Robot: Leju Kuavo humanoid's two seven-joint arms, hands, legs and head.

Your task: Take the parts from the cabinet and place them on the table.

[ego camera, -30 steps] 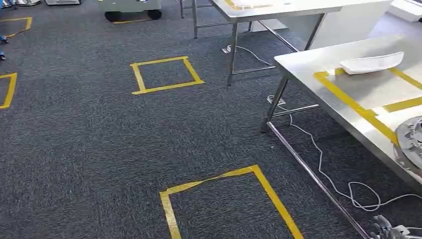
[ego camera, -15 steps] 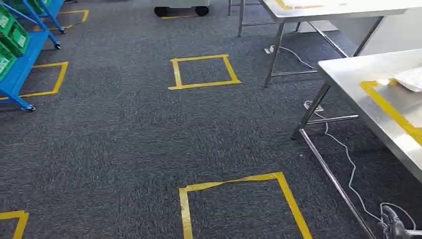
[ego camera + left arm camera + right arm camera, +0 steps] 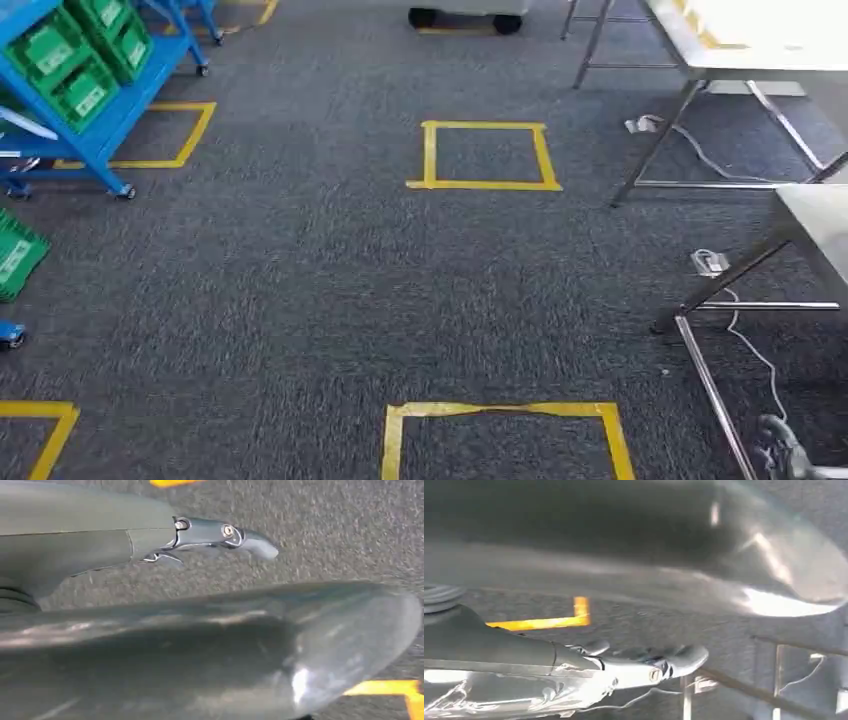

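Turning away from the desk, my head view has swung leftward across the carpet — a second ago the desk with its yellow tape, a white tray and a round metal part filled the right side; now just its near corner and legs stand at the right edge, and the blue cabinet with its green bins has come in at the left. That is the camera moving, not the things. I judge it means one delivery is done and I am heading back for another part.

Taking the cabinet as my landmark: the taped yellow square lies on the carpet to its right, roughly between it and the desk, and a second taped square lies nearer me than either. A white cable trails on the floor under the desk, well apart from the cabinet.

My left hand hangs over the carpet, fingers stretched out and holding nothing. My right hand hangs likewise, fingers straight and bare — apart, with no part in them. The parts I still need would be in the bins on the cabinet; I cannot make any out inside them.

The bins carry pale labels on their fronts, too small to read. No other writing shows.
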